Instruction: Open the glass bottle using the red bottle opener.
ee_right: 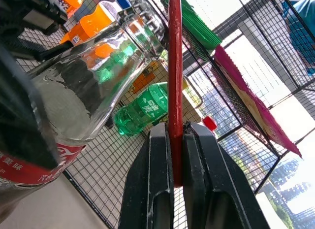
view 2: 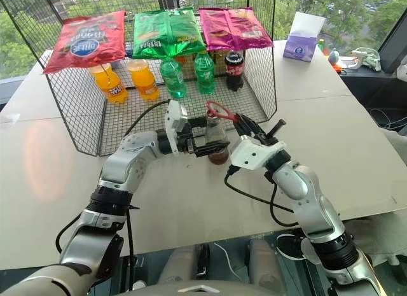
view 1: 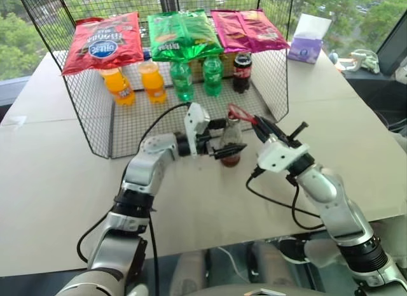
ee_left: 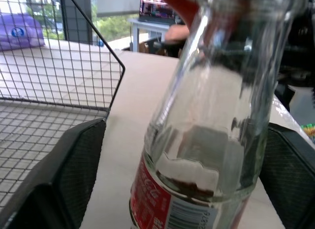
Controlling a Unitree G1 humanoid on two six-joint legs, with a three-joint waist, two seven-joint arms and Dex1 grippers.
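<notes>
Right end effector (view 1: 255, 122) clamps red bottle opener (view 1: 239, 112) atop glass bottle (view 1: 231, 140), between spread left end effector (view 1: 219, 148) fingers.

2 head views looking forward and down over the counter (view 1: 57, 181), both framing the wire rack (view 1: 89, 118) and arms, left wrist view pressed close against the glass bottle (ee_left: 211, 120), right wrist view close along the red bottle opener (ee_right: 174, 81), tilted upward at the same bottle

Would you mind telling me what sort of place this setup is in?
Probably a high-floor office or lab staged as a mock shop shelf: a pale table by large windows over treetops, a wire rack hung with snack bags above soda bottles, and a tissue box.
</notes>
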